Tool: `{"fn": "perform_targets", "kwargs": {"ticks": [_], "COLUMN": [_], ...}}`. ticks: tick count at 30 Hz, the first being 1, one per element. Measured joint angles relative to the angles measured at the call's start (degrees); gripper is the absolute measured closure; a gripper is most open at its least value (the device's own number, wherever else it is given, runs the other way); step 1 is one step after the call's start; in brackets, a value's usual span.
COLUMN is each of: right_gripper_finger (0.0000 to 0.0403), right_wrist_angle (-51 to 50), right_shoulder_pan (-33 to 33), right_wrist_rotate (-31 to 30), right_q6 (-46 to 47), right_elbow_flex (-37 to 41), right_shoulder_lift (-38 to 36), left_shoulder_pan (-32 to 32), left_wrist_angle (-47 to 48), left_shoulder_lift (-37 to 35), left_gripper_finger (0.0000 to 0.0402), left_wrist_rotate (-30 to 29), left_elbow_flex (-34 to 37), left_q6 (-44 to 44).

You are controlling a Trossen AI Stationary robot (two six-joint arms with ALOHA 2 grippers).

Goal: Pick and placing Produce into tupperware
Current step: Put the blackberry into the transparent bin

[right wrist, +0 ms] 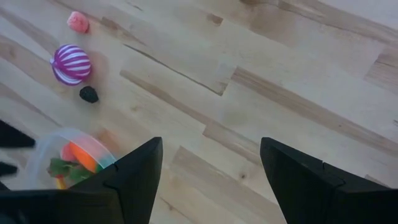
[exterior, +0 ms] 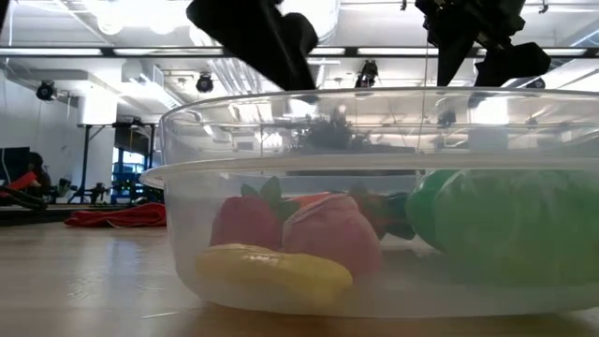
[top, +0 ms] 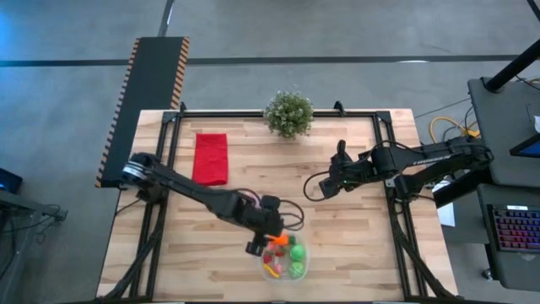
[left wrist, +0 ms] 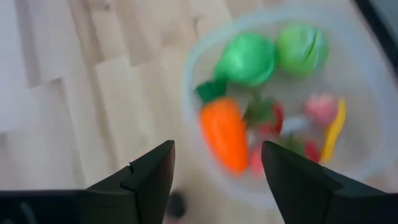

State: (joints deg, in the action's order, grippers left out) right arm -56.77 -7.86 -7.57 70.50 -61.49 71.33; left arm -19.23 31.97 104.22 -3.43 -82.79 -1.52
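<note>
The clear tupperware [top: 287,272] stands near the table's near edge. In it lie an orange carrot [left wrist: 225,134], two green balls [left wrist: 247,59] [left wrist: 301,48], and red [left wrist: 270,118], pink [left wrist: 320,107] and yellow [left wrist: 333,130] pieces. My left gripper [left wrist: 217,146] is open above the tub's left rim [left wrist: 188,93] and holds nothing. My right gripper [right wrist: 211,143] is open over bare wood right of the table's middle [top: 337,173]. A purple striped ball [right wrist: 69,64] and a small pink piece [right wrist: 78,22] lie on the table beyond the tub.
A leafy potted plant [top: 288,114] stands at the far edge and a red folded cloth [top: 211,158] lies far left. A small black thing [right wrist: 89,94] sits on the wood near the purple ball. Black frame rails run along the table's sides.
</note>
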Motion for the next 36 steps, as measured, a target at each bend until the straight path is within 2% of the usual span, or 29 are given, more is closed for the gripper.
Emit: {"fn": "perform_targets", "kwargs": {"ticks": [10,15,27,36], "right_gripper_finger": [0.0140,0.0140,0.0140,0.0140], "right_wrist_angle": [0.04,0.04,0.04,0.02], "right_shoulder_pan": [0.00,0.00,0.00,0.00], "right_wrist_rotate": [0.00,0.00,0.02,0.02], "right_q6": [0.17,0.06,-0.02,-0.33], "right_elbow_flex": [0.00,0.00,0.00,0.00], "right_shoulder_lift": [0.00,0.00,0.00,0.00], "left_shoulder_pan": [2.80,4.04,8.50,8.63], "left_wrist_angle": [6.84,6.06,2.80,2.92], "left_shoulder_lift": [-2.03,-1.17,2.55,4.85], "left_gripper_finger": [0.0176,0.0176,0.0176,0.0176], "left_wrist_rotate": [0.08,0.07,0.16,3.42], "left_elbow_flex": [4.93,7.45,7.83,7.90], "left_q6": [-11.32,-15.44,-15.46,-14.95]}}
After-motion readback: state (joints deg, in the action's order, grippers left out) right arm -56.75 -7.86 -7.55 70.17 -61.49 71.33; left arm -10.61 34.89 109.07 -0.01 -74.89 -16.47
